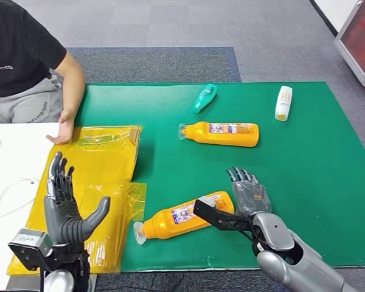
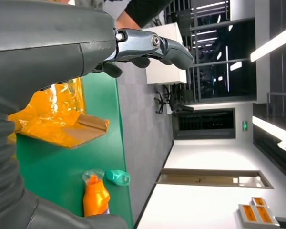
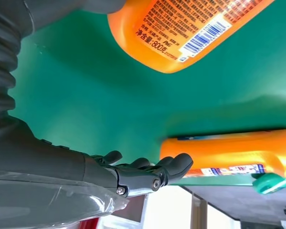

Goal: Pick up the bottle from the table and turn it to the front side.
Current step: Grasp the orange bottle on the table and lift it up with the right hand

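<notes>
Looking at the green mat (image 1: 309, 182), you can see the near orange bottle (image 1: 185, 216) lying on its side close to your edge. Its long line runs across you, cap end toward your left, fat end toward your right. Your right hand (image 1: 249, 190) is by that fat end, just beside it, with its fingers spread out and nothing in them. I cannot tell if it touches the bottle. Your left hand (image 1: 63, 204) is up over the yellow plastic bags (image 1: 103, 164), fingers apart too, holding nothing, and it is farther from the bottle. So the right hand is the nearer one. The bottle shows a white label with small print and a bar code, so I think this is its back side, and it will need a roll. A second orange bottle (image 1: 222, 134) lies farther away.
</notes>
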Motion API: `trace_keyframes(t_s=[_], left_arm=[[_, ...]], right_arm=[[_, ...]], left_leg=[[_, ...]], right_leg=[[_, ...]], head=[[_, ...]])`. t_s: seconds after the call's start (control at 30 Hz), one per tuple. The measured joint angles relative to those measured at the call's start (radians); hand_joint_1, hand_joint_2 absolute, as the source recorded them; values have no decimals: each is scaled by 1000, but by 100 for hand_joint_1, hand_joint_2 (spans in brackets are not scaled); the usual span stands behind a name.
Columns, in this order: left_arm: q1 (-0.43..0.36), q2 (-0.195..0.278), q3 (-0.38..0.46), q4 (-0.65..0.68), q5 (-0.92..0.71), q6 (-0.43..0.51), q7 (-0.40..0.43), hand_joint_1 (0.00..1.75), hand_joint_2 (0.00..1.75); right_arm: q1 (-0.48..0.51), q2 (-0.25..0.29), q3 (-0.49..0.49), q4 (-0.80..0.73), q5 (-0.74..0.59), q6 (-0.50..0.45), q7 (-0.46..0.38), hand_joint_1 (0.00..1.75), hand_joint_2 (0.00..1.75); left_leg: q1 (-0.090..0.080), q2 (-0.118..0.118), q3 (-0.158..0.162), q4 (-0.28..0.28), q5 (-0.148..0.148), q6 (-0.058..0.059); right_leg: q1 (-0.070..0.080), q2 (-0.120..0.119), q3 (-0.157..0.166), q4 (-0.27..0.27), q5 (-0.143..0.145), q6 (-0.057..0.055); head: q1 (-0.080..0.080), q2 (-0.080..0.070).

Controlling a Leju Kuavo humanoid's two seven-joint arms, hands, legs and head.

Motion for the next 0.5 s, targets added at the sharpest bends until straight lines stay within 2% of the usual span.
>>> trace_keyframes(t_s=[0.23,0.5], left_arm=[[-27,-10,-5,28,9,-16,3,0,175],[-28,-10,-5,47,9,-16,3,0,175]], right_arm=[[-87,35,87,14,4,19,0,0,175],[-110,34,139,31,-9,24,0,0,175]], left_leg=[[0,0,0,0,0,0],[0,-1,-1,0,0,0]], right_leg=[[0,0,0,0,0,0],[0,-1,-1,0,0,0]], head=[[0,0],[0,0]])
